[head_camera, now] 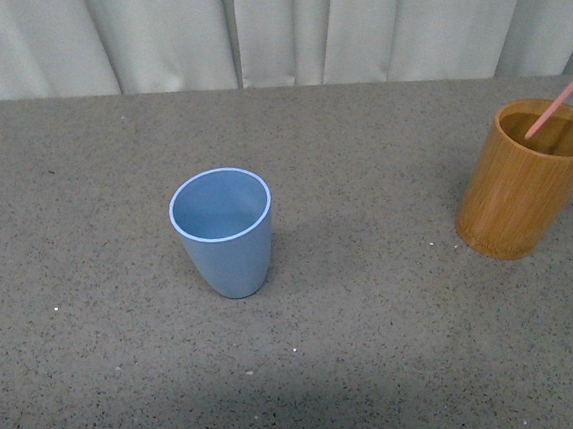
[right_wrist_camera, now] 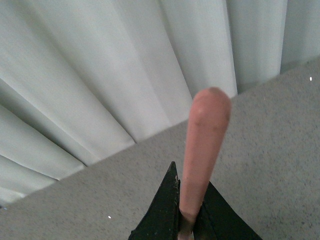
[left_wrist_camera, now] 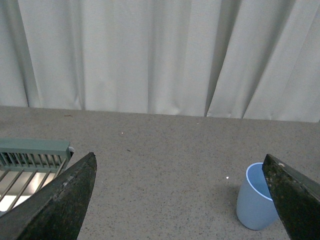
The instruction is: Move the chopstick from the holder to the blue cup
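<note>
The light blue cup (head_camera: pixel 224 230) stands upright near the table's middle; it also shows in the left wrist view (left_wrist_camera: pixel 254 198), beside one finger. The orange-brown holder (head_camera: pixel 526 177) stands at the right. The pink-red chopstick (head_camera: pixel 561 100) leans out of the holder's mouth toward the right edge, its lower end inside. Neither arm shows in the front view. My right gripper (right_wrist_camera: pixel 188 200) is shut on the chopstick (right_wrist_camera: pixel 202 145), which sticks out between its black fingers. My left gripper (left_wrist_camera: pixel 180 200) is open and empty, above the table left of the blue cup.
A grey speckled table (head_camera: pixel 378 347) runs back to white curtains (head_camera: pixel 250 27). A pale green slatted rack (left_wrist_camera: pixel 30 160) shows in the left wrist view, on the side away from the blue cup.
</note>
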Controlling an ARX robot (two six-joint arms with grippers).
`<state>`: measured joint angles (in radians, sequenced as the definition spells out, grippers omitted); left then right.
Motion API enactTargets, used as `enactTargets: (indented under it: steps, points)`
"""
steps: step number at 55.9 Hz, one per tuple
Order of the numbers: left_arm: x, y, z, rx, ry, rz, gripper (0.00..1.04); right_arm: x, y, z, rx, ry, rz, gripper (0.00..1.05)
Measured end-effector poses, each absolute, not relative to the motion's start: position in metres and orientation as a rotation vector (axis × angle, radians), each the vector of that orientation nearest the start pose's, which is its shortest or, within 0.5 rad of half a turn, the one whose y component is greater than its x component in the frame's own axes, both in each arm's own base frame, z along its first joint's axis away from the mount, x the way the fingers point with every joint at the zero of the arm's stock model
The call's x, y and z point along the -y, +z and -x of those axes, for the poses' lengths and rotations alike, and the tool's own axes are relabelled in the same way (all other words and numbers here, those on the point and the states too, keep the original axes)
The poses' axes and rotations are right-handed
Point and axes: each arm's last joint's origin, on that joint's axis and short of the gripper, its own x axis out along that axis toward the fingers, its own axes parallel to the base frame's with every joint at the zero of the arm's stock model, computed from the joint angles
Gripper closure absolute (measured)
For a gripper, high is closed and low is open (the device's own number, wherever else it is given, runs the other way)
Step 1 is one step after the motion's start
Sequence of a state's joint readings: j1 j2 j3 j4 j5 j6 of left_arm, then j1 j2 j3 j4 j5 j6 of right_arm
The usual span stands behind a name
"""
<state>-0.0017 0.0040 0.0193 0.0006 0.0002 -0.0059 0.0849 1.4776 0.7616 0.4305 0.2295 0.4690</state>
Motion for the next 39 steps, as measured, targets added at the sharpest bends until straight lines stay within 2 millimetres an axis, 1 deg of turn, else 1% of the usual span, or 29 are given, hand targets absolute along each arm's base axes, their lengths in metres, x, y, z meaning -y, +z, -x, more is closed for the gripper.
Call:
enactTargets:
  steps: [6,7,11,15,18,24,28,39]
  points:
    - [0.0,0.17,-0.097,0.016,-0.002,0.006,0.07,-0.017,0.248,-0.302,-0.185,-0.187,-0.424,1.02]
    - [0.0,0.17,-0.097,0.016,-0.002,0.006,0.07,-0.016,0.255,-0.299,-0.167,-0.175,-0.43,1.02]
    - [0.0,0.17,-0.097,0.016,-0.002,0.006,0.07,-0.016,0.268,-0.291,-0.125,-0.151,-0.448,1.02]
    - [0.0,0.17,-0.097,0.016,-0.002,0.006,0.07,-0.019,0.277,-0.286,-0.099,-0.124,-0.471,1.02]
    - [0.0,0.17,-0.097,0.016,-0.002,0.006,0.07,-0.028,0.28,-0.28,-0.079,-0.084,-0.5,1.02]
    - [0.0,0.17,-0.097,0.016,-0.002,0.006,0.07,-0.052,0.269,-0.275,-0.096,0.003,-0.554,1.02]
    - [0.0,0.17,-0.097,0.016,-0.002,0.006,0.07,-0.071,0.255,-0.275,-0.136,0.059,-0.584,1.02]
    - [0.0,0.17,-0.097,0.016,-0.002,0.006,0.07,-0.108,0.224,-0.279,-0.22,0.145,-0.633,1.02]
